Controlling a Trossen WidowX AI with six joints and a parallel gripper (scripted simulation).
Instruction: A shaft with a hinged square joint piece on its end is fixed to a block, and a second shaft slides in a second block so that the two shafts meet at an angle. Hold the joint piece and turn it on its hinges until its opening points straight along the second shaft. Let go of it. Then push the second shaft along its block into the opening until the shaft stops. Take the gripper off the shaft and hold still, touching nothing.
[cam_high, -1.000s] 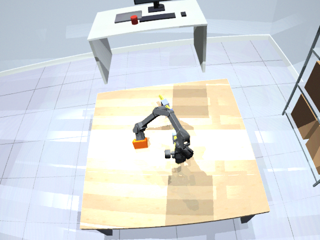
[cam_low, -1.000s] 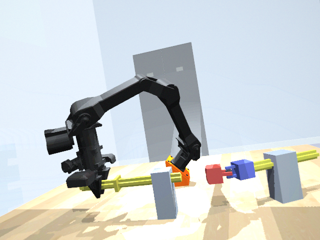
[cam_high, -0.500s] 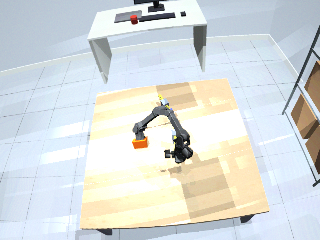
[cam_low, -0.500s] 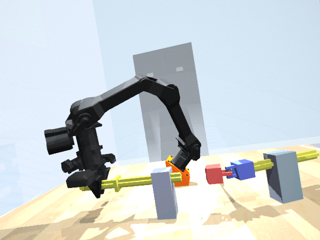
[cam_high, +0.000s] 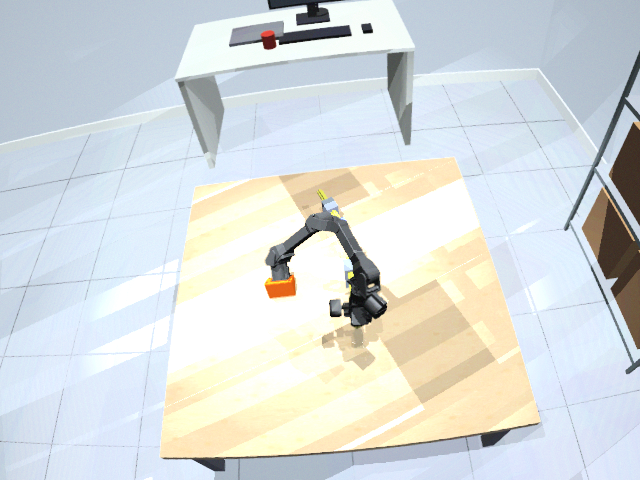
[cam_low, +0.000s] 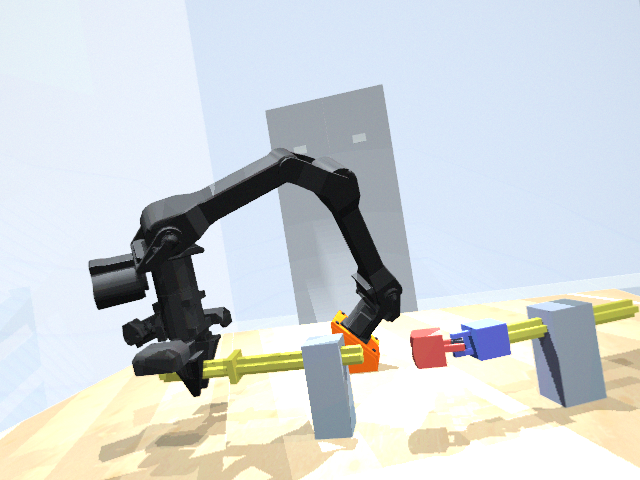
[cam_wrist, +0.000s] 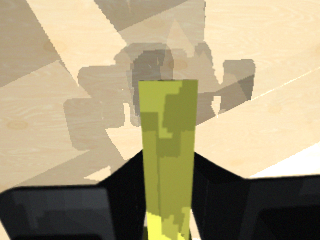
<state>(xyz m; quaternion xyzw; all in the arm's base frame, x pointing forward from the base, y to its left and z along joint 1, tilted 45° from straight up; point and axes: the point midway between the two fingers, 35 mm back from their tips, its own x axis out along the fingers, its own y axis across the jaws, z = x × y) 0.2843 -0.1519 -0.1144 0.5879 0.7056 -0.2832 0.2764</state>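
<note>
My gripper (cam_low: 194, 369) (cam_wrist: 164, 150) is shut on the second shaft (cam_low: 271, 360) (cam_wrist: 169, 112), a ribbed yellow rod, near its outer end, beyond its square collar (cam_low: 234, 366). This shaft passes through the grey second block (cam_low: 329, 397) (cam_high: 347, 266), and its inner tip sticks out a little. A gap separates that tip from the red joint piece (cam_low: 429, 349), whose far side faces toward it; the exact angle of its opening is unclear. The red piece hangs on hinges from the blue yoke (cam_low: 491, 339) on the yellow first shaft (cam_low: 526, 330) (cam_high: 321, 194), held in its grey block (cam_low: 581, 356) (cam_high: 329, 205).
The orange arm base (cam_high: 280, 287) (cam_low: 364, 361) stands on the wooden table (cam_high: 248, 392), to one side of the blocks. The arm arches over to the second shaft's outer end. A white desk (cam_high: 237, 60) and a shelf rack (cam_high: 594, 178) stand off the table.
</note>
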